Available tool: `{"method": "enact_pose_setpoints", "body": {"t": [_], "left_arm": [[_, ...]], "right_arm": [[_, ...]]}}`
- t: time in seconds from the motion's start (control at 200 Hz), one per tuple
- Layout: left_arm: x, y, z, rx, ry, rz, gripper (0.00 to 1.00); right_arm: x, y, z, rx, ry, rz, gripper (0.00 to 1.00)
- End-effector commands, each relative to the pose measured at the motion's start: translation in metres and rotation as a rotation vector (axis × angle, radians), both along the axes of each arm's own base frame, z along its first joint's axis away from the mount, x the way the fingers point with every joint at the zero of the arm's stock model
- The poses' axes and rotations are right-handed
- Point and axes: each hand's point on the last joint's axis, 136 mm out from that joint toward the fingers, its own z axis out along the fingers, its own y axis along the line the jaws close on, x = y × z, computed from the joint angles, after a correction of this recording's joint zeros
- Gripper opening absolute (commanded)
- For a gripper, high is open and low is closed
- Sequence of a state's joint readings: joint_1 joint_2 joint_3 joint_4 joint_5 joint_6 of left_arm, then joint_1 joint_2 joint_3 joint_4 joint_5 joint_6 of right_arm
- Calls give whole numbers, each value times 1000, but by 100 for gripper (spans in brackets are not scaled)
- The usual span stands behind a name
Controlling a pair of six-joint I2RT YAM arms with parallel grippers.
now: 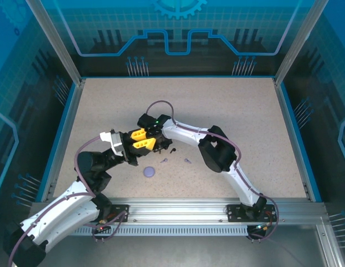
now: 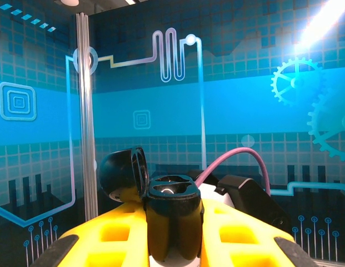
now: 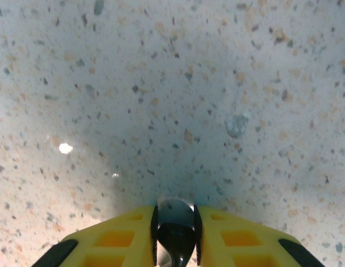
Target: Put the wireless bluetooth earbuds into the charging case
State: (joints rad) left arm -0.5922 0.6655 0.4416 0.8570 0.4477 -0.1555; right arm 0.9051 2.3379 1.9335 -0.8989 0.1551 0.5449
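Note:
My left gripper (image 2: 173, 225) (image 1: 143, 140) is shut on an open black charging case (image 2: 173, 214), held above the table with its lid (image 2: 123, 172) flipped to the left. Its two sockets face up and look empty. My right gripper (image 3: 175, 225) (image 1: 152, 128) points down over the table right beside the case, shut on a black earbud (image 3: 175, 236). Another black earbud (image 1: 172, 150) lies on the table just right of the grippers. Two lavender earbuds (image 1: 164, 161) (image 1: 187, 161) lie a little nearer. The pale pink earbuds are out of view.
A shut lavender disc case (image 1: 149, 172) lies on the speckled table (image 1: 228, 105) in front of the grippers. The right arm's elbow (image 1: 216, 150) hangs over the table's middle right. Blue walls close in the table.

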Motion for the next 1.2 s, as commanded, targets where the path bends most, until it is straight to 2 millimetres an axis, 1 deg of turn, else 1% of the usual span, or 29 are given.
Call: {"method": "enact_pose_setpoints", "body": {"t": [0.0, 0.095, 0.185, 0.26, 0.38, 0.51, 0.61, 0.7, 0.845, 0.951, 1.096, 1.196], "left_arm": [[-3, 4, 7, -22, -18, 14, 5], [-2, 4, 5, -21, -13, 19, 5], [0, 4, 4, -19, -7, 23, 5], [1, 4, 1, -17, 4, 27, 5], [4, 4, -3, -16, 22, 32, 5], [9, 1, -10, -6, 48, 38, 5], [17, -2, -17, 3, 83, 41, 5], [25, -8, -26, 18, 118, 38, 5], [40, -18, -42, 42, 177, 33, 4], [46, -24, -48, 55, 201, 20, 4], [49, -30, -54, 60, 215, 5, 4], [50, -33, -55, 61, 217, -5, 4]], "right_arm": [[-5, 0, 35, 49, -51, 20, 25], [0, -4, 58, 99, -108, 22, 25], [3, -14, 80, 144, -162, 14, 25], [5, -28, 100, 170, -216, 1, 25], [5, -60, 133, 220, -302, -35, 25], [-1, -94, 177, 301, -405, -62, 25], [-9, -112, 215, 357, -513, -40, 25], [-19, -124, 251, 417, -613, -3, 25], [-37, -129, 308, 532, -768, 100, 24], [-52, -127, 339, 611, -852, 192, 25], [-72, -114, 366, 683, -927, 323, 24], [-85, -100, 376, 716, -952, 414, 24]]}}
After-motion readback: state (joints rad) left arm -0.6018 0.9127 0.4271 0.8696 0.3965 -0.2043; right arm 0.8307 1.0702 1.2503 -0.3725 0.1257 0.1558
